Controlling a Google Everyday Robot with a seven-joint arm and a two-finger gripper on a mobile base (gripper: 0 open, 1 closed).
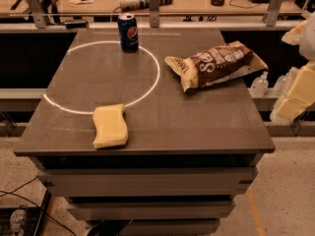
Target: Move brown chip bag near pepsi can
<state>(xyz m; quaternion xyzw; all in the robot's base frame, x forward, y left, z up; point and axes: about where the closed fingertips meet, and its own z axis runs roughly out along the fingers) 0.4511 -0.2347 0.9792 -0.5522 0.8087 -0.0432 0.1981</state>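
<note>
Over at the right edge, off the table altogether, hangs the gripper (295, 95), a pale cream shape cut by the frame. It's wide open. It holds nothing that I can see, and it's well apart from anything on the tabletop.

Nearest to it, on the right side of the grey table (197, 124), lies the brown chip bag (216, 65). It's flat on its side, crinkled, its long axis slanting from the near left up to the far right, with one tan end pointing toward the middle of the table. Nothing is touching it, so I'd say the job hasn't begun.

Across to the far left now: the pepsi can (128, 32) stands upright, right on the far arc of a white circle (158, 73) marked on the table. There's bare table between can and bag, and that's the stretch the bag has to cross.

Near left, a pale yellow sponge (110, 127) sits on the near part of the circle line, well clear of that path, so it shouldn't interfere.

My read: the arm has to swing in over the table, come down on the bag's puffy middle where there's something to pinch, then carry it left and far. The risk is bumping that upright can on arrival; set it down beside, not against.
</note>
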